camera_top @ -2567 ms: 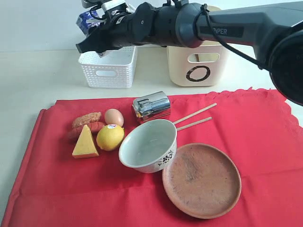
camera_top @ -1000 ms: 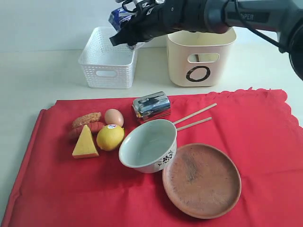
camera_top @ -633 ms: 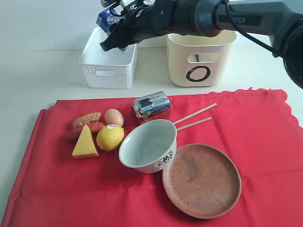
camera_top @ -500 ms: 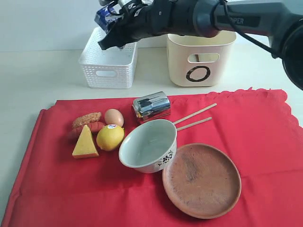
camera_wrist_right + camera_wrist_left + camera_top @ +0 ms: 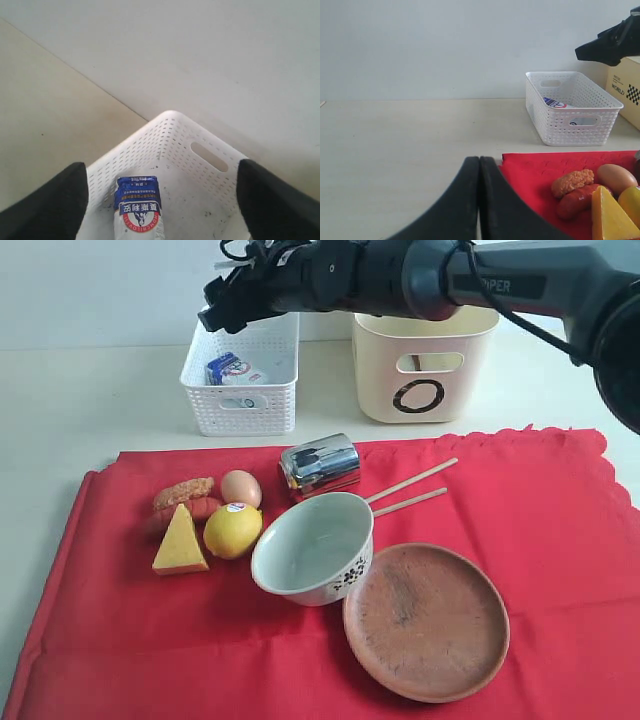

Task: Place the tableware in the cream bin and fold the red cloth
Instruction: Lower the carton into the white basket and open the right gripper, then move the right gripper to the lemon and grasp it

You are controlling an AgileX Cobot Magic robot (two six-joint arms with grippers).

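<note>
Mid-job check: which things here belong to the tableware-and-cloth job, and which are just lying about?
Job: steel cup, bowl, clay plate, chopsticks, cream bin, red cloth.

Lying about: cheese wedge, lemon, egg, sausage, breaded snack, milk carton, white basket.

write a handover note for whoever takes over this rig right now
Left end effector: shut, empty, by the red cloth corner.
Right end effector: open, empty, above the white basket, where the milk carton lies.
On the cloth: steel cup on its side, bowl, clay plate, chopsticks, plus cheese, lemon, egg, sausage.
Done: no tableware binned; cloth spread flat.
Left: all tableware into the cream bin, probably clear the food, then fold the cloth.
</note>
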